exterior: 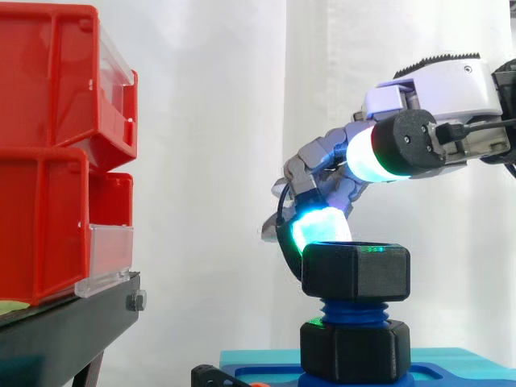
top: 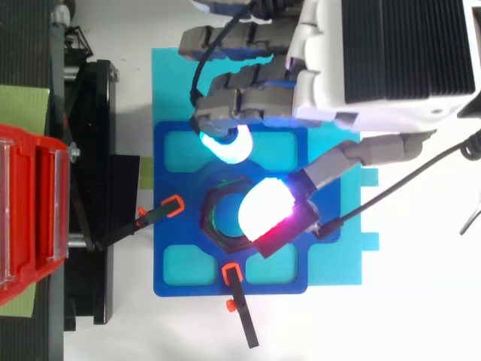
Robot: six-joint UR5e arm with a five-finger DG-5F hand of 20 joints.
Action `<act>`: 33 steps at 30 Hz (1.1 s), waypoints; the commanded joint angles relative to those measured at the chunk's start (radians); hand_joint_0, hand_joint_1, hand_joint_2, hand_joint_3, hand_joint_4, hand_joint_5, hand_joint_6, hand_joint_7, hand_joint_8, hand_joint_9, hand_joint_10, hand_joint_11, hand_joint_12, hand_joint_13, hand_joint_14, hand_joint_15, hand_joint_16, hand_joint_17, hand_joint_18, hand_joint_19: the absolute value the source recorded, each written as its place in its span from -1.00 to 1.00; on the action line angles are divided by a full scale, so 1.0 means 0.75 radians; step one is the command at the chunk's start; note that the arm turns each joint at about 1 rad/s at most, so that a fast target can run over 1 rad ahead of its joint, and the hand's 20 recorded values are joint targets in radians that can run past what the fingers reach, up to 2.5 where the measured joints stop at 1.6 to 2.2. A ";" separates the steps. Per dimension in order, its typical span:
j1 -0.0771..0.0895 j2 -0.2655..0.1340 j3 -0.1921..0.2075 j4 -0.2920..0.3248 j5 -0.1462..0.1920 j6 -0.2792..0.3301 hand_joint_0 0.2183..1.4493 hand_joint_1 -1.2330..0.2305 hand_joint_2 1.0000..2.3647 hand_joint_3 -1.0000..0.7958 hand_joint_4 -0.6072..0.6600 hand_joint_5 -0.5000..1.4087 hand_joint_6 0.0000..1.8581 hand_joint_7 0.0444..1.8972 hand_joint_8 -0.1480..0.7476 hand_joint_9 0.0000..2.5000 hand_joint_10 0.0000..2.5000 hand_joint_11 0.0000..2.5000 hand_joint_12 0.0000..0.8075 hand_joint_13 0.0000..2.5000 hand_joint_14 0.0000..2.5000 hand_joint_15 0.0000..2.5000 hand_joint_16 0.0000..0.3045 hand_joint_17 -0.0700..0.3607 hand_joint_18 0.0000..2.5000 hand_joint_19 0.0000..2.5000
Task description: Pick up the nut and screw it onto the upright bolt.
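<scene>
Robot hand [exterior: 439,89] poised over the nut [exterior: 355,272], which sits on the upright bolt [exterior: 352,310].

The black six-sided nut is on the top of the blue threaded bolt, with bare thread showing between it and a second black nut [exterior: 355,348] low on the bolt, against the blue base plate [top: 173,218]. The robot hand reaches in from the right with its fingers loosely bent and spread, gripping nothing. One cyan-glowing fingertip [exterior: 321,227] is at the nut's upper rim on the far side; whether it touches cannot be told. The thumb pad [exterior: 367,153] hangs above the nut, apart from it, and in the top view covers much of the nut's opening. Red bins [exterior: 48,161] stand well off to the left.
</scene>
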 commanded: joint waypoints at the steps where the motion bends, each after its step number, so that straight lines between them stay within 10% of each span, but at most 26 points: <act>1: -0.011 0.000 0.000 0.001 -0.002 0.000 -0.51 0.36 -1.00 -0.44 0.20 -0.43 -0.46 0.41 -0.04 -0.23 -1.00 -1.00 -0.42 -0.58 -1.00 -1.00 -0.87 -0.46 -0.91 -1.00; 15: 0.003 0.000 0.047 0.024 -0.022 0.000 -0.55 0.41 -1.00 -0.44 0.33 -0.60 -0.46 -0.19 -0.11 -0.45 -1.00 -1.00 -0.30 -0.75 -1.00 -1.00 -0.81 -0.38 -1.00 -1.00; 33: 0.069 0.000 0.045 -0.003 0.025 0.004 -0.56 0.42 -1.00 -0.44 0.31 -0.62 -0.46 -0.23 -0.11 -0.51 -1.00 -1.00 -0.29 -0.80 -1.00 -1.00 -0.80 -0.35 -1.00 -1.00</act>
